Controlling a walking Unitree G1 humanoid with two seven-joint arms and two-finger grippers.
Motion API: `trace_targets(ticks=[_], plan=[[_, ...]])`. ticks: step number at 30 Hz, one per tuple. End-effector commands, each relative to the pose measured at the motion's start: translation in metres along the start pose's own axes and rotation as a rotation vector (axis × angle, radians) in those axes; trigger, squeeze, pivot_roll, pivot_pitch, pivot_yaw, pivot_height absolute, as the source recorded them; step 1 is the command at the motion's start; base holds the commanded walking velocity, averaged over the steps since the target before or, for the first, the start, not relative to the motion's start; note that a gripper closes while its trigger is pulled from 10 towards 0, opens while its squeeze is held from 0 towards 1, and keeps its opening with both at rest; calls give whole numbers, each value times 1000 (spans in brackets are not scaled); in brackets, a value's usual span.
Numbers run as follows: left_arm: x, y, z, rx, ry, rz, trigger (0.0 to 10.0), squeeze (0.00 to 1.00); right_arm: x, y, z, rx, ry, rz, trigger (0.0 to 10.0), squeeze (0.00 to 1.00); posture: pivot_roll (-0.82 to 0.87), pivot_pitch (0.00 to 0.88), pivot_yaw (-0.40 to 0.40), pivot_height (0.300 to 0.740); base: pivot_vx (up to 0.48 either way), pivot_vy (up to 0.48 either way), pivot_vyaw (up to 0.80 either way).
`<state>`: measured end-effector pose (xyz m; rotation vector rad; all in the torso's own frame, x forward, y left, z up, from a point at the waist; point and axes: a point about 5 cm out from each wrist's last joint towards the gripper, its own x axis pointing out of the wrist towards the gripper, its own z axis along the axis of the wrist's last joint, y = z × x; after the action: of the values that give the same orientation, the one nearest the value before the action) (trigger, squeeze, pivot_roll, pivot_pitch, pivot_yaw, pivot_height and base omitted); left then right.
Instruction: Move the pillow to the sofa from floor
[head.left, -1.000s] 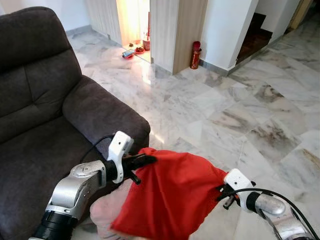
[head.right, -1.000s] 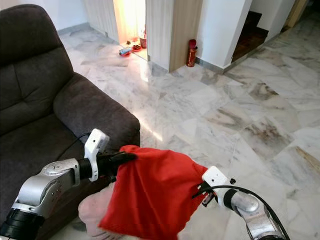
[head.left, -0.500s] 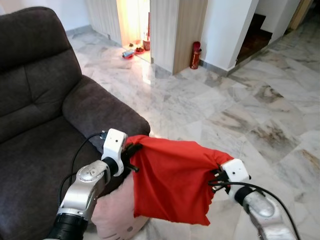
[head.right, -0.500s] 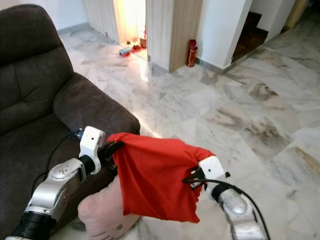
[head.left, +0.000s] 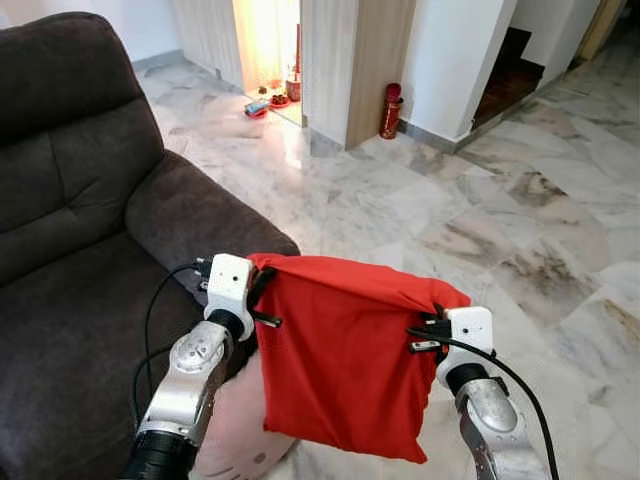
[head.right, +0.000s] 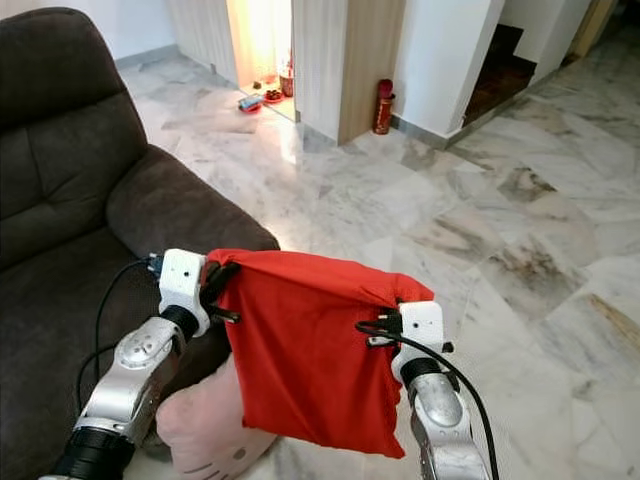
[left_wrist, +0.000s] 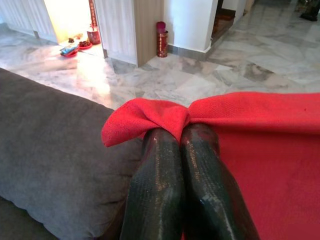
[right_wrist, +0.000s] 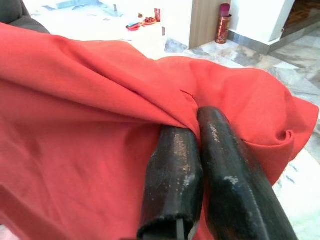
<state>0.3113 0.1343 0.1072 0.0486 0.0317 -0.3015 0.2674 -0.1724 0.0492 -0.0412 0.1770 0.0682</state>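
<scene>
while both arms are raised in front of the robot, a red pillow cover (head.left: 345, 365) hangs stretched between them like a sheet, its top edge pulled nearly level. the left gripper (left_wrist: 184, 129) has its two black fingers (left_wrist: 160, 175) pressed together on the cover's left top corner, a fold of red cloth bunched just past the tips. the right gripper (right_wrist: 196, 115) is likewise clamped on the right top corner, fingers (right_wrist: 175, 165) closed with the fabric pinched between them. below the cloth, low on the left, a pale pink pillow (head.left: 235, 435) shows near the robot (whether it rests on the floor or hangs inside the cover cannot be told). the dark grey sofa (head.left: 80, 230) stands at the left, its rounded armrest (head.left: 195, 225) just beyond the left gripper. white-and-grey marble floor (head.left: 480, 220) spreads to the right and far side. far off, a red bottle-like canister (head.left: 390, 110) stands at the foot of a wood-panelled pillar (head.left: 375, 60), and small items (head.left: 265, 103) lie in a bright doorway further left.
</scene>
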Motion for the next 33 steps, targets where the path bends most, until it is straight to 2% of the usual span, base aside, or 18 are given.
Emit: trace_targets(ticks=[1, 5, 10, 24, 33], plan=[[-2, 16, 7, 28, -46, 88, 10000, 0, -3, -24, 19, 18, -109, -122, 10000, 0, -18, 0, -35, 740, 0, 0, 0], [-5, 15, 2, 10, -49, 90, 10000, 0, -7, -26, 19, 43, -133, -180, 10000, 0, -24, 0, -31, 740, 0, 0, 0], [-5, 11, 0, 41, -45, 60, 10000, 0, -6, -23, 19, 50, -143, -169, 10000, 0, -21, 0, -31, 740, 0, 0, 0], [-4, 8, 0, 12, -83, 54, 10000, 0, -5, -21, 24, 67, -178, -188, 10000, 0, -32, 0, -29, 740, 0, 0, 0], [-5, 7, 0, 28, -94, 59, 10000, 0, -5, -22, 24, 69, -181, -193, 10000, 0, -27, 0, -34, 740, 0, 0, 0]])
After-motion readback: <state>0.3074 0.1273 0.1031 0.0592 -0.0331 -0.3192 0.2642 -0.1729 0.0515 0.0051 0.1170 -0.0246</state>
